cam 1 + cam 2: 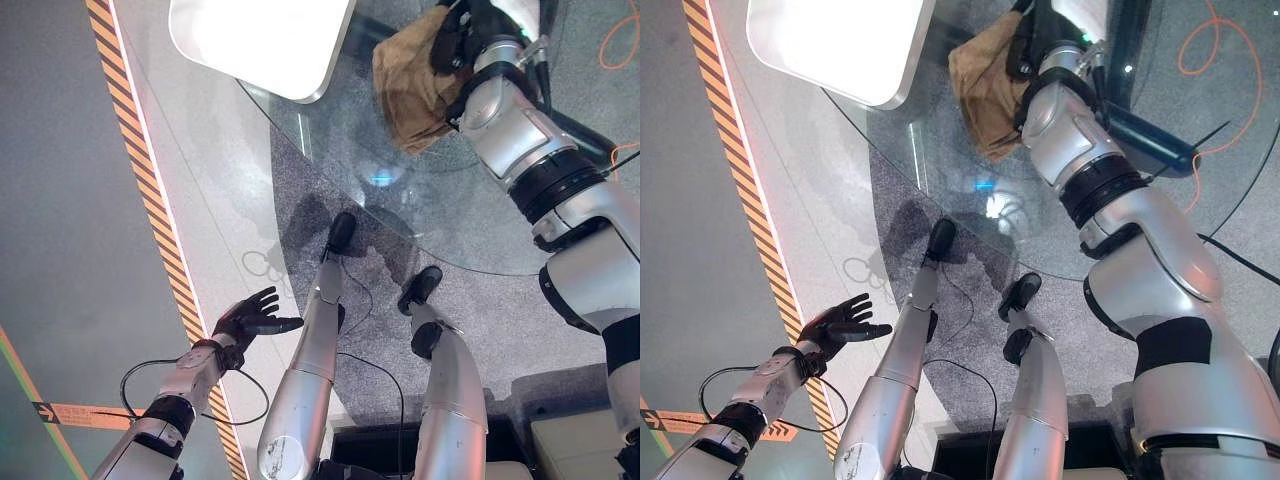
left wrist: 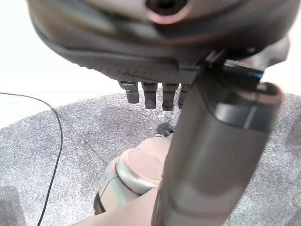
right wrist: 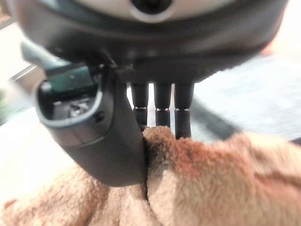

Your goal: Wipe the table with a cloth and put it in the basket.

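Brown cloth [image 1: 412, 85] near glass table [image 1: 420, 215] edge

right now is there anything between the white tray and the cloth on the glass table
No, just bare glass table between the white tray and the brown cloth, seen in the left eye view. The right hand presses the cloth.

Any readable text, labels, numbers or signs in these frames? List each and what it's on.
No readable text.
Orange floor strip: dark arrow sign at one end; any print too small to read.
Striped floor tape: pattern only.
Cloth and glass table: no print.
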Robot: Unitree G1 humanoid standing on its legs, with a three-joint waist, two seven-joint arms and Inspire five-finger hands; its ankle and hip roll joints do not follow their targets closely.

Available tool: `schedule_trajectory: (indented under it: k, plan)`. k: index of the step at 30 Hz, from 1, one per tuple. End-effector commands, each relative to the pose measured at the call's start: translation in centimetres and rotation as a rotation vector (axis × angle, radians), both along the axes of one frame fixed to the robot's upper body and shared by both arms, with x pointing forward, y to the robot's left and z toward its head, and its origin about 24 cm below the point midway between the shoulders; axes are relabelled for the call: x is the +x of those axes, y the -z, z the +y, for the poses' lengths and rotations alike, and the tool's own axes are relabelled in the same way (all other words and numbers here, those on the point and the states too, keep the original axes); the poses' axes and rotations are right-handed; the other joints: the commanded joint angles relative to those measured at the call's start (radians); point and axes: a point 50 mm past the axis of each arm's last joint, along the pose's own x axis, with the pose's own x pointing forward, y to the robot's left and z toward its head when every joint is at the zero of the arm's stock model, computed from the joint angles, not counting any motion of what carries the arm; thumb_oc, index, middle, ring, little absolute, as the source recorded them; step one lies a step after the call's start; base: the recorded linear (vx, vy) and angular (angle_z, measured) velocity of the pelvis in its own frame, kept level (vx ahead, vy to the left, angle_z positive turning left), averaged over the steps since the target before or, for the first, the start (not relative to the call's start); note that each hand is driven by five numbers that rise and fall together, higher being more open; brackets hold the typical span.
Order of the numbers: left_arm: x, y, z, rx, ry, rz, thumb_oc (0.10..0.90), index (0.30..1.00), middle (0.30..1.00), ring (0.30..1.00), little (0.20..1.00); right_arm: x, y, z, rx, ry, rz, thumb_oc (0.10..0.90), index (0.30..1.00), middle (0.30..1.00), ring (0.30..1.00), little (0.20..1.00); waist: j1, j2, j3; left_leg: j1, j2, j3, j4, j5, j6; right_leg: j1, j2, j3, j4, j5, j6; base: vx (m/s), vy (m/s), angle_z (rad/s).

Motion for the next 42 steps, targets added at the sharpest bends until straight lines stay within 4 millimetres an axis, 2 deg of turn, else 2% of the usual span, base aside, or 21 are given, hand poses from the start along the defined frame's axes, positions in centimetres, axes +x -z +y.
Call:
schedule_trajectory:
  k: [1, 9, 18, 31, 42]
  plan:
    - [-3.3, 2.2, 2.6, 0.006, -0.067, 0.094, 0.8, 0.9, 0.9, 0.9, 0.9, -3.4, -5.9, -7.0, 0.028, 0.255, -0.242, 0.1, 0.3, 0.3, 0.3, 0.2, -0.001, -0.017, -0.009, 0.039, -0.092, 0.107, 0.115, -0.152, 0.13, 0.064, 0.056, 0.06, -0.26, 0.204, 0.056, 0.0, 0.0, 0.0]
    - [-3.4, 2.0, 3.4, 0.004, -0.085, 0.097, 0.8, 0.9, 0.9, 0.9, 0.9, -4.7, -5.1, -11.5, 0.15, 0.395, -0.265, 0.1, 0.3, 0.3, 0.3, 0.2, -0.019, -0.023, -0.009, 0.041, -0.083, 0.116, 0.109, -0.155, 0.13, 0.06, 0.061, 0.071, -0.261, 0.204, 0.057, 0.0, -0.001, -0.02]
    - [-3.2, 1.7, 4.0, -0.003, -0.104, 0.095, 0.8, 0.9, 0.9, 0.9, 0.9, -5.9, -4.5, -14.3, 0.289, 0.461, -0.332, 0.1, 0.3, 0.3, 0.3, 0.2, -0.036, -0.025, -0.009, 0.041, -0.075, 0.125, 0.109, -0.161, 0.129, 0.054, 0.067, 0.083, -0.259, 0.202, 0.056, 0.0, 0.0, 0.0]
    - [-3.2, 1.7, 4.0, -0.013, -0.115, 0.102, 0.8, 0.9, 0.9, 0.9, 0.9, -6.9, -5.2, -14.6, 0.372, 0.486, -0.514, 0.1, 0.3, 0.3, 0.3, 0.2, -0.046, -0.026, -0.009, 0.053, -0.072, 0.132, 0.1, -0.163, 0.127, 0.064, 0.073, 0.092, -0.266, 0.199, 0.057, 0.0, 0.002, -0.01]
    - [-3.0, 1.5, 4.3, -0.009, -0.112, 0.1, 0.8, 0.9, 0.9, 0.9, 0.9, -6.9, -5.1, -14.8, 0.377, 0.468, -0.527, 0.1, 0.3, 0.3, 0.3, 0.2, -0.05, -0.03, -0.009, 0.063, -0.071, 0.136, 0.104, -0.172, 0.13, 0.072, 0.075, 0.095, -0.263, 0.194, 0.056, 0.0, 0.0, 0.0]
